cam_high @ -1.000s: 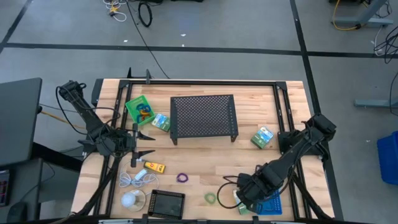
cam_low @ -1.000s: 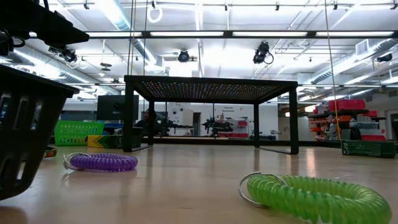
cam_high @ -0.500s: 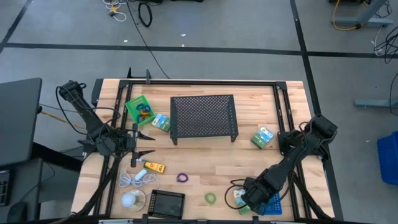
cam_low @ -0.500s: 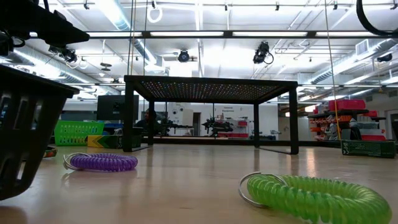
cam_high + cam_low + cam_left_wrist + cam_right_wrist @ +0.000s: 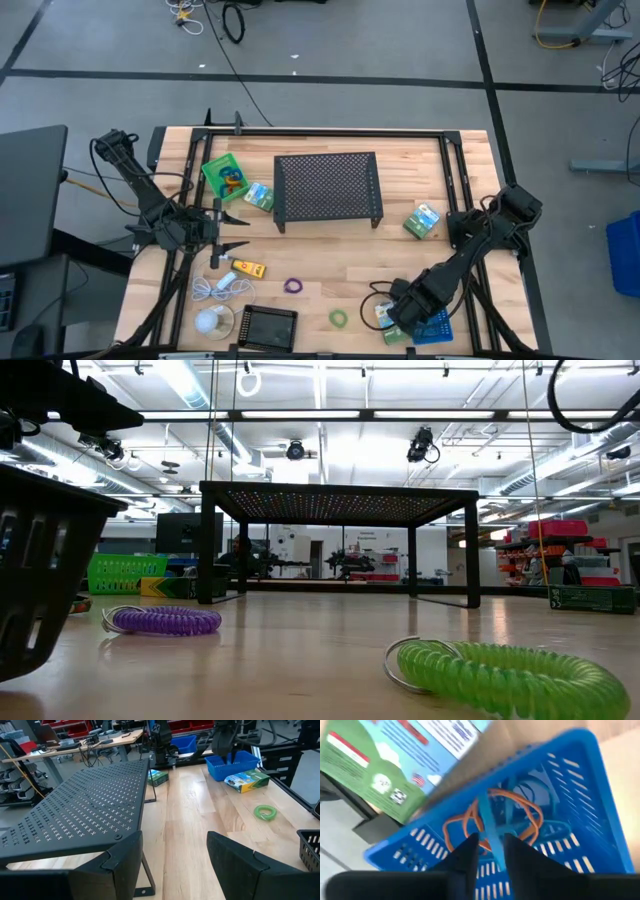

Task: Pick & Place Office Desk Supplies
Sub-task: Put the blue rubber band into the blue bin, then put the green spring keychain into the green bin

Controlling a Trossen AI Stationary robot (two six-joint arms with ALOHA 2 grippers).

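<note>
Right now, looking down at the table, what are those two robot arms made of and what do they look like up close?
Both are dark, jointed arms with black cables looped along them. The left gripper ends in two slim pointed black fingers, broad and angular up close. The right gripper has the same matte black fingers. No markings are visible.

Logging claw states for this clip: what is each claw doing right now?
Left claw: open, empty, waiting beside the black mesh stand.
Right claw: over the blue tray, fingers parted slightly around a blue loop; grip cannot be told.
</note>
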